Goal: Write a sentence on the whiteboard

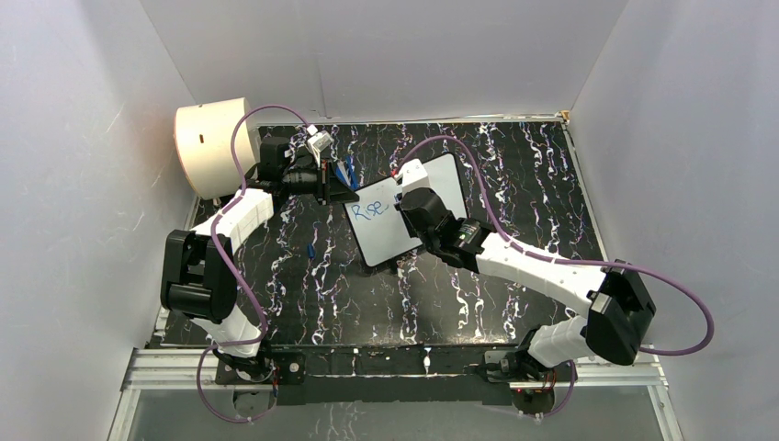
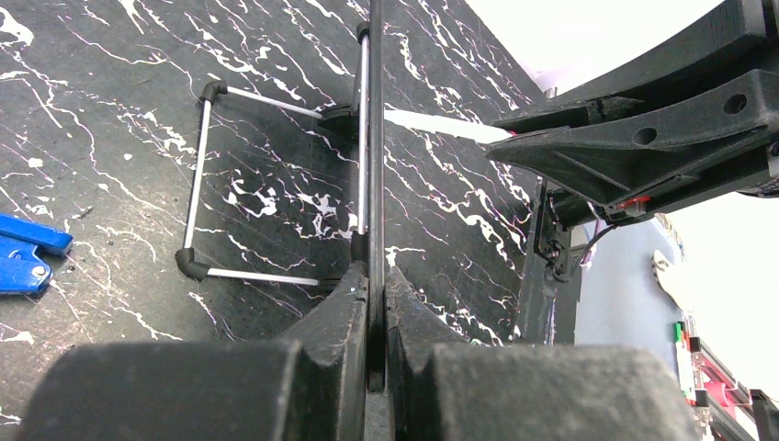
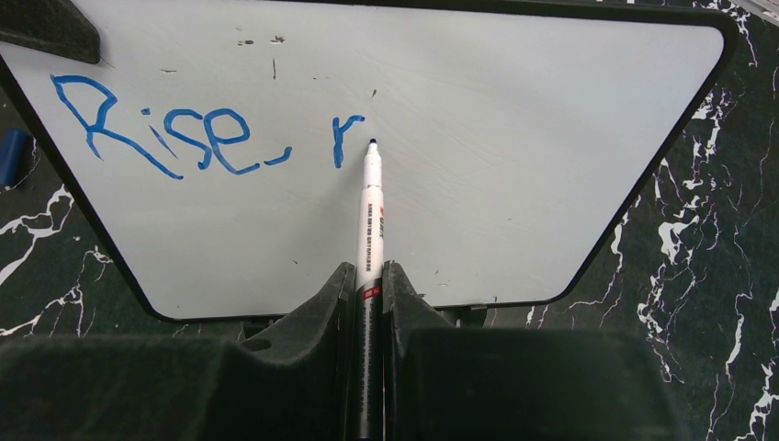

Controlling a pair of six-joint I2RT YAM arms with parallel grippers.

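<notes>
The whiteboard point(image 1: 381, 237) stands tilted on a wire stand mid-table. Blue lettering point(image 1: 372, 211) on it reads "Rise r" in the right wrist view point(image 3: 174, 133), in one line. My right gripper point(image 3: 369, 276) is shut on a white marker pen point(image 3: 370, 211). The pen's blue tip is at the board point(image 3: 533, 147), just right of the "r". In the top view the right gripper point(image 1: 409, 204) is over the board's middle. My left gripper point(image 2: 375, 285) is shut on the board's thin black edge point(image 2: 375, 138), seen edge-on, at the board's left side point(image 1: 344, 193).
A cream cylindrical drum point(image 1: 213, 145) lies at the back left. The board's wire stand point(image 2: 197, 175) rests on the black marbled table. A blue object point(image 2: 23, 253) lies on the table near the left gripper. White walls enclose three sides.
</notes>
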